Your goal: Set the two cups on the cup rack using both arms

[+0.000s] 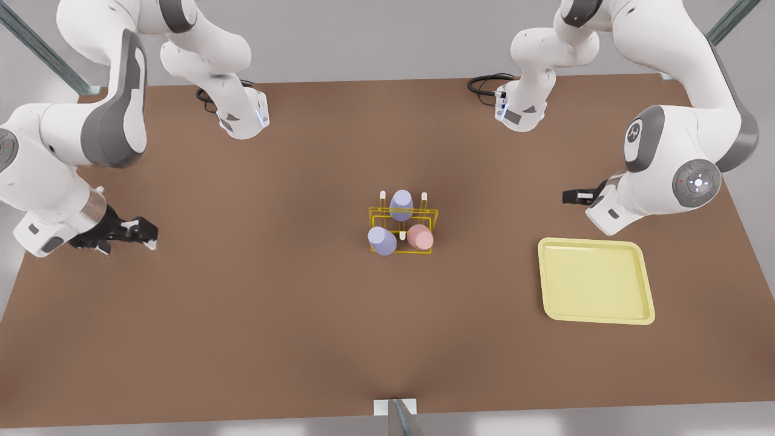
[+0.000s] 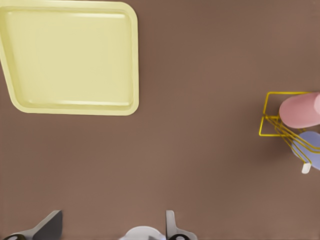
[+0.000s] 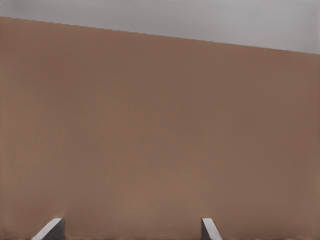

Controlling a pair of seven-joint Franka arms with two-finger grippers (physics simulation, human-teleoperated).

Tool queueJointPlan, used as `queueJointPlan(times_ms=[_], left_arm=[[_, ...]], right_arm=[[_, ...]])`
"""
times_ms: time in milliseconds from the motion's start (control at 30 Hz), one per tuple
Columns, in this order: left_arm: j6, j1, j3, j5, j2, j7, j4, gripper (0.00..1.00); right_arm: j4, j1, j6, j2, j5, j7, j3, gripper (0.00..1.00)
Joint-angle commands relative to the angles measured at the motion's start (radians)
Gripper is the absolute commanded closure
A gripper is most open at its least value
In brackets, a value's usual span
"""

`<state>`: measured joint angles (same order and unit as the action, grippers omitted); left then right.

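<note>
Cups sit on the yellow cup rack [image 1: 402, 224] at the table's [image 1: 242, 315] middle: you see two lavender-blue cups [image 1: 401, 204] and one pink cup [image 1: 419, 237] on its pegs. Your left gripper [image 1: 569, 197] hangs released near the pale-yellow tray [image 1: 596, 281]; your right gripper [image 1: 145, 233] waits, fingers spread, by the opposite edge.
</note>
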<state>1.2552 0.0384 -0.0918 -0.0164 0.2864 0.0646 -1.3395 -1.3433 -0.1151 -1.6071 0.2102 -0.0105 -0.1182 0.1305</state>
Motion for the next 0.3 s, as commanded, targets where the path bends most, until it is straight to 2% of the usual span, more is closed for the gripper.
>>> queueJointPlan(times_ms=[0,267], left_arm=[[-0.008,0.0,0.0,0.0,-0.001,-0.06,0.0,0.0],[-0.01,0.0,0.0,0.0,-0.001,-0.06,0.0,0.0]], right_arm=[[0.003,0.002,0.236,-0.029,-0.028,0.025,-0.002,0.0],[-0.024,0.0,0.237,-0.054,-0.025,0.031,-0.002,0.0]])
